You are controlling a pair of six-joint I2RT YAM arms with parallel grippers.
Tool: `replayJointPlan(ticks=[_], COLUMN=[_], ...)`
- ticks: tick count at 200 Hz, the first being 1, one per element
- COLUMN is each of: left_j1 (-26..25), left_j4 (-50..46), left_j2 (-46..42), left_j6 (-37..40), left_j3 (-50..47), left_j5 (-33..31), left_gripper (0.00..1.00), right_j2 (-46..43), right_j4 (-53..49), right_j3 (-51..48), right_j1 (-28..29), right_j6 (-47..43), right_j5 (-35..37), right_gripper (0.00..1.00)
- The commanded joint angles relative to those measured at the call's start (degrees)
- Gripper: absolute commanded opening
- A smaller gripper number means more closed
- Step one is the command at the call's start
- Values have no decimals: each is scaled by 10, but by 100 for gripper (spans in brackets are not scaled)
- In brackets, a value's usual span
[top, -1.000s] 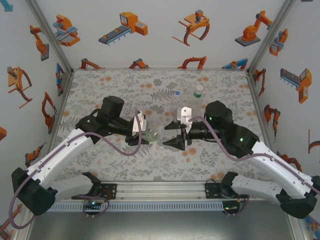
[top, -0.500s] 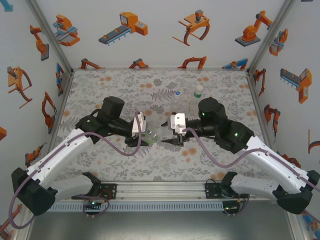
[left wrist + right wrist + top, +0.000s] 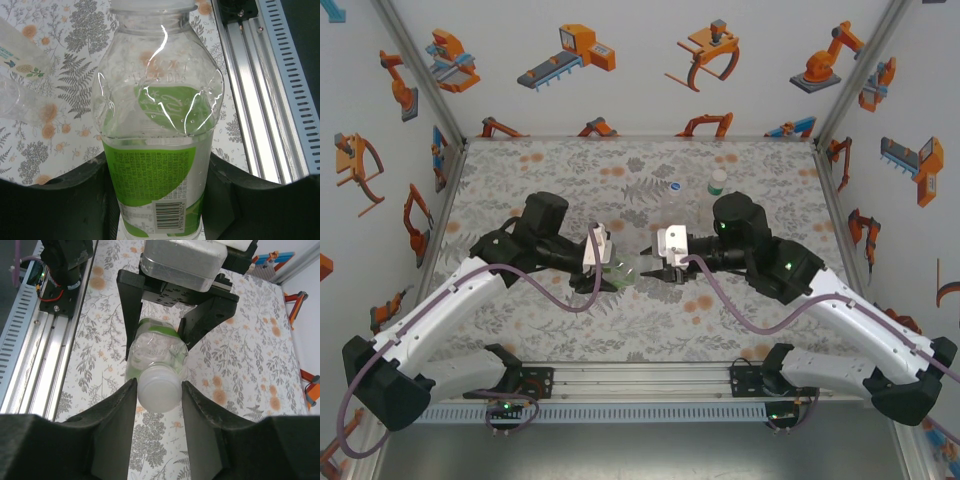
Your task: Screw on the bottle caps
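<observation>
Swung inward, right fingers (image 3: 120, 420) pinched the whitish cap (image 3: 157, 389) seated on the bottle (image 3: 157, 125) clamped in left fingers (image 3: 60, 210); twisting it looked next.

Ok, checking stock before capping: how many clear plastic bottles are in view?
3: one clear green-labelled plastic bottle held in the left jaws, its whitish cap between the right jaws; two standing beyond the right arm: a blue-capped bottle and a white-capped bottle. More may be hidden.
</observation>
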Motion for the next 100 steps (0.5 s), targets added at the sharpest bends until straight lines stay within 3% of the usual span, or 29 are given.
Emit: replayJointPlan(ticks=[1,28,44,100], left_j1=[-4,-4,-4,-5], left_j4=[-8,-9,-8,9], left_j2=[-9,-10,-12,-22], left_j6=[16,16,16,8], left_j3=[18,18,18,11], left_j5=[22,20,13,-32], left_gripper=[0,0,0,0], right_j2=[3,4,5,-4], right_j4=[16,16,20,106], right_j3=[16,15,16,-22], right_j1=[0,0,0,0], right_j6=[7,21,48,270], right_j5=[-15,0,18,89], right_gripper=[37,20,0,0])
